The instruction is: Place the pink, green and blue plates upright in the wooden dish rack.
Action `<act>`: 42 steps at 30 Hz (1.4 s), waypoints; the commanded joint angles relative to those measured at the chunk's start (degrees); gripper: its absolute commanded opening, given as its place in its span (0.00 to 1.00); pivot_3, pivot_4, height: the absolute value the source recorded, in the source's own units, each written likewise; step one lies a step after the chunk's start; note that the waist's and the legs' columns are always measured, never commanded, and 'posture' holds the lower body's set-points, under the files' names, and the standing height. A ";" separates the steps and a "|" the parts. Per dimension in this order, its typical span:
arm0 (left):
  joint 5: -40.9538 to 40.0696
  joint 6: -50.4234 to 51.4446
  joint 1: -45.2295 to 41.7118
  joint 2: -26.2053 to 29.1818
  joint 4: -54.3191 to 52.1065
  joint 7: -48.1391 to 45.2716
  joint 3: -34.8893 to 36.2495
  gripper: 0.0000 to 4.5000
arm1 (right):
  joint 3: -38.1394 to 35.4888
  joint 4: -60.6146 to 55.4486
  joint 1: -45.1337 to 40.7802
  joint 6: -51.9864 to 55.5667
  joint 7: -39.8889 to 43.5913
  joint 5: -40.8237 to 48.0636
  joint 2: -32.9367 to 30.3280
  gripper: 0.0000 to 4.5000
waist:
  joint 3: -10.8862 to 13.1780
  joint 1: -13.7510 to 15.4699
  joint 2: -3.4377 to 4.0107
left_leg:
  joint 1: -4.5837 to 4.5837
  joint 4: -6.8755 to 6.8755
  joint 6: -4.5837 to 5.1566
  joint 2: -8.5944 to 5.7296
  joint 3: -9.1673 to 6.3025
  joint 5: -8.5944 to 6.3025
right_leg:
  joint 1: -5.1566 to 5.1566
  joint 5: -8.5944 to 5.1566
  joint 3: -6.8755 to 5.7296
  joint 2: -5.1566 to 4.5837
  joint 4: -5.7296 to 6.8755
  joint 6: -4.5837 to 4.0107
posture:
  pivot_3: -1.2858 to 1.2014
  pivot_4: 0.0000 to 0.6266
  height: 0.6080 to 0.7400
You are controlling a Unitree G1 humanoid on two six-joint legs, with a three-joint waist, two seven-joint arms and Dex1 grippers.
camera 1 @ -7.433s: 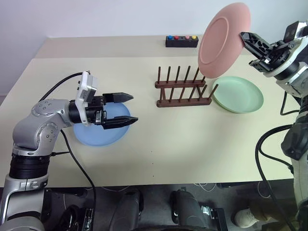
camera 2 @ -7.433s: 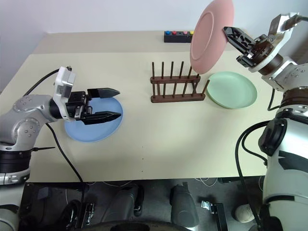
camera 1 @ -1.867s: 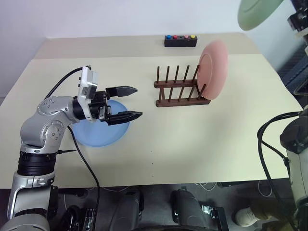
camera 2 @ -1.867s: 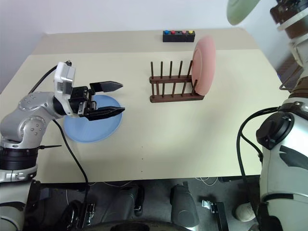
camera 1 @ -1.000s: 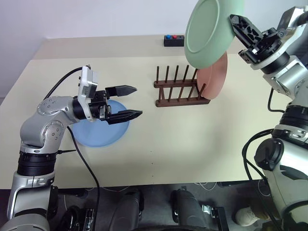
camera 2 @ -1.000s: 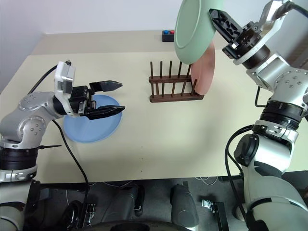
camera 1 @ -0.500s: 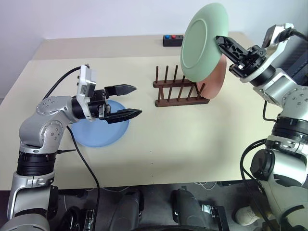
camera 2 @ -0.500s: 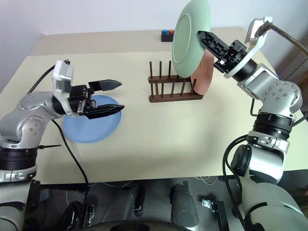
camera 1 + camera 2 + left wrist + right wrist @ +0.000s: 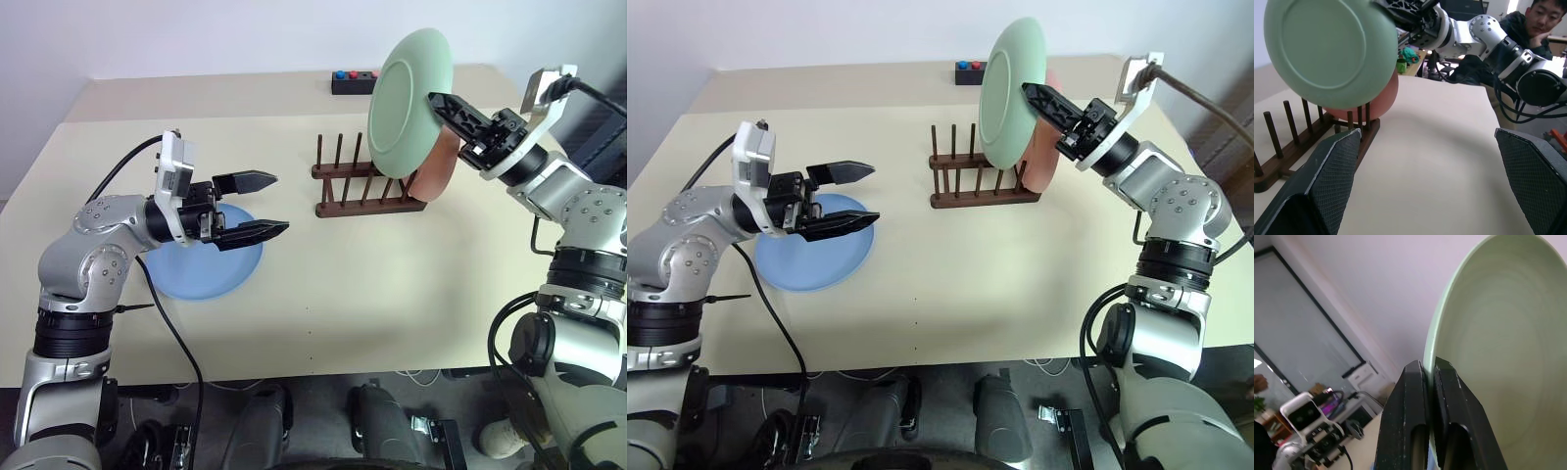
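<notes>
While right fingers [image 9: 1043, 103] pinch one green plate [image 9: 409, 101], left fingers [image 9: 263, 205] spread, one pink plate [image 9: 440, 164] racked, one blue plate [image 9: 201, 269] flat.

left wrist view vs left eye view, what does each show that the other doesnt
Left wrist view alone: a seated person behind the table. Left eye view alone: the round blue plate lying flat and the small black box with coloured buttons. Both: the round green plate pinched at its rim by the right gripper, above the dark brown wooden dish rack, where the round pink plate stands upright.

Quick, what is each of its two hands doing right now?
Left tool: open, empty, above the blue plate.
Right tool: shut on the green plate.
</notes>
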 commanded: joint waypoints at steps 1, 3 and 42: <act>-1.03 0.16 -0.55 0.79 -1.61 -0.17 1.51 1.00 | 0.70 -1.02 0.15 -2.27 1.64 -1.36 -1.05 0.01 | 0.00 0.01 0.00 | 0.00 0.00 0.00 0.00 0.00 0.00 | 0.00 0.00 0.00 0.00 0.00 0.00 | 0.52 0.24 1.00; -1.05 0.17 -0.53 0.81 -1.69 -0.13 1.52 1.00 | 1.72 -0.88 0.57 -2.81 2.48 -2.36 -1.01 0.01 | 0.00 0.01 0.00 | 0.00 0.00 0.00 0.00 0.00 0.00 | 0.00 0.00 0.00 0.00 0.00 0.00 | 0.52 0.24 1.00; -0.93 0.59 0.04 1.59 -2.34 -0.39 2.04 1.00 | 1.87 0.61 -3.01 -12.08 4.72 -8.83 -1.33 0.99 | 0.00 0.01 0.00 | 0.00 0.00 0.01 0.00 0.01 -0.01 | 0.00 0.01 0.02 0.00 -0.03 0.02 | 0.52 0.24 1.00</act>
